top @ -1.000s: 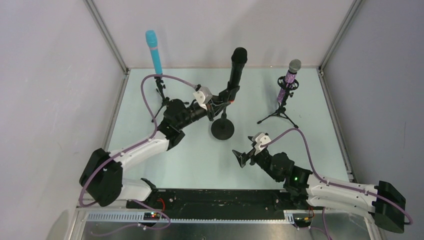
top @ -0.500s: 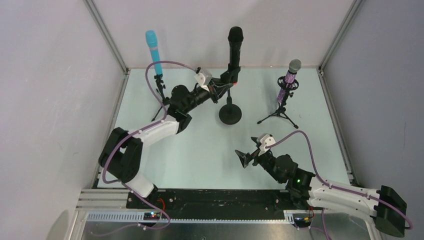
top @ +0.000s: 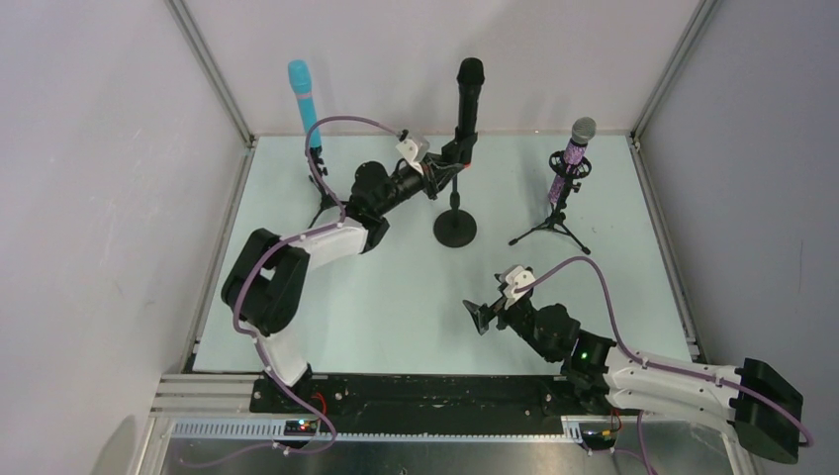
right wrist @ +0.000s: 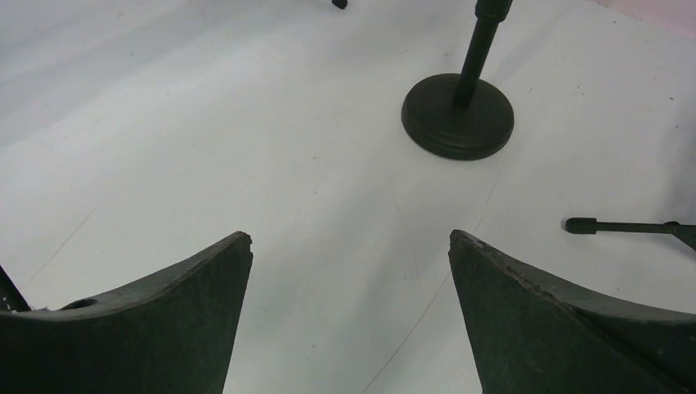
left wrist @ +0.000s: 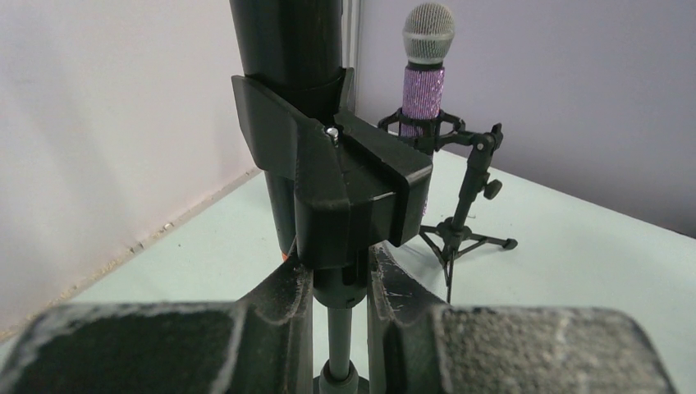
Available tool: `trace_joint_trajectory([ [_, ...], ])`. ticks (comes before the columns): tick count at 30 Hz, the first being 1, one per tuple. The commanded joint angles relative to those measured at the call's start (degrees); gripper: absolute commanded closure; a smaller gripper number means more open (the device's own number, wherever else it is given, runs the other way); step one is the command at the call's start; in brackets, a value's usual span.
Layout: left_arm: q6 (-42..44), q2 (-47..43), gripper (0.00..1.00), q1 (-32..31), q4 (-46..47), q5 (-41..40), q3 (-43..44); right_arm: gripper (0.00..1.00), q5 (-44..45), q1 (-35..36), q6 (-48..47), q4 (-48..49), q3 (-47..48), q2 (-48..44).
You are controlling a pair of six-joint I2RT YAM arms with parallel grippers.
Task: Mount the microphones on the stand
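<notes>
Left hand [left wrist: 341, 291] seemingly clamping stand pole [top: 455, 203], black microphone [top: 467, 94] above, right hand [right wrist: 349, 246] spread

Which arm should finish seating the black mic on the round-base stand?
Left. The left gripper is clamped on the pole of the round-base stand, just under the clip holding the black mic. The right gripper is open, empty and well short of that stand.
</notes>
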Motion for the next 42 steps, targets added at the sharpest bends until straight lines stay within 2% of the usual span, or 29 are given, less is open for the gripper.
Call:
trace_joint_trajectory([
  [1,0.85,0.55,1.00,0.51,9.44,-0.97,4.27,0.06,0.12,-0.14,-0.12,2.26,2.14,1.08],
  [14,-0.20,2.17,1.00,0.60,12.21,-0.54,2.59,0.04,0.11,-0.17,-0.08,2.14,2.46,1.79],
  [15,-0.20,2.13,0.98,0.60,12.58,-0.55,2.36,0.04,0.19,-0.20,-0.04,2.14,2.51,1.92],
  [16,-0.18,1.90,0.95,0.60,13.20,-0.73,1.91,0.04,0.21,-0.16,-0.02,2.17,2.55,2.02],
  [22,-0.31,1.61,0.56,0.68,15.09,-0.58,0.57,0.03,0.10,-0.13,-0.23,1.48,4.04,4.52],
  [24,-0.23,1.56,0.49,0.73,15.29,-0.11,0.42,0.03,-0.15,-0.13,-0.38,1.37,4.42,4.99],
  [31,0.05,1.56,0.32,0.92,15.43,0.89,-0.15,0.02,-0.28,-0.12,0.08,1.24,3.91,3.80],
  [37,0.12,1.33,0.12,1.03,15.85,0.47,-1.13,0.02,-0.31,-0.20,0.09,1.35,3.79,3.71],
  [42,0.14,0.72,0.01,1.04,16.83,-0.25,-2.49,0.02,-0.39,-0.21,0.09,1.30,3.83,3.70],
])
